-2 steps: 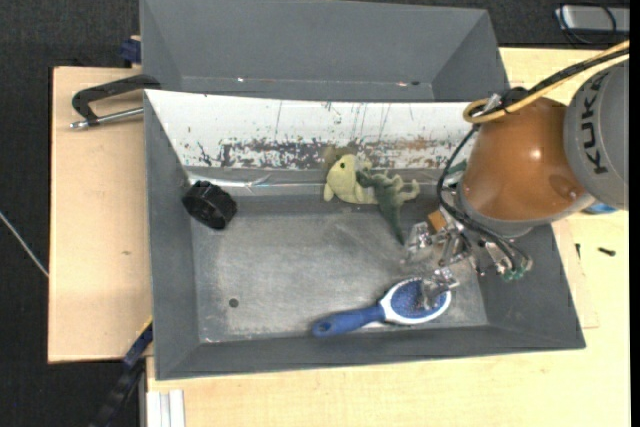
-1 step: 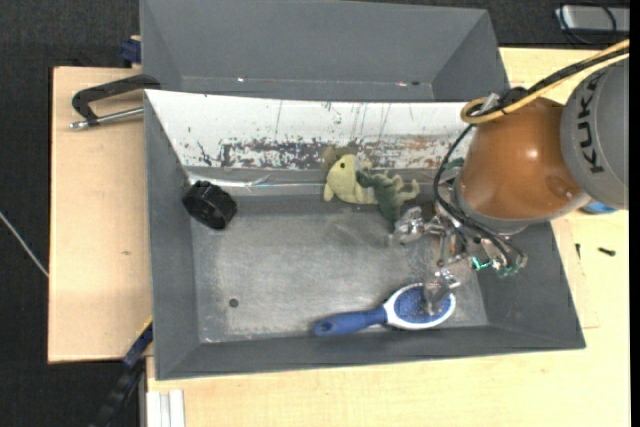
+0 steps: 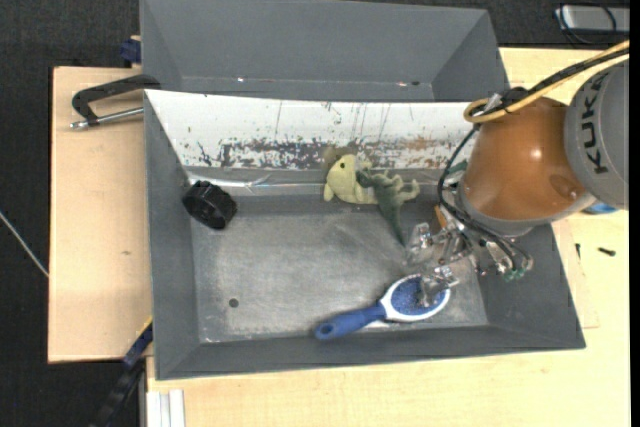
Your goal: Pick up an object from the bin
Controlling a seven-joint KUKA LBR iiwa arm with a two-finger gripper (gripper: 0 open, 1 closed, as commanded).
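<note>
The gripper hangs low in the bin, right over the round head of a blue brush, whose handle runs off from it toward the view's left along the near wall. Whether the gripper is open or closed cannot be told. Just behind it, at the far wall, lies a green toy touching a yellow toy, and a black ring sits well apart on the far left.

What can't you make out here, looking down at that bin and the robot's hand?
Camera view: whether the hand touches the blue brush; a fingertip covers part of the brush's round head.
The black thing by the bin's left wall: too small to name.
The yellow toy and green toy at the back wall: too small to say what creatures they are.
</note>
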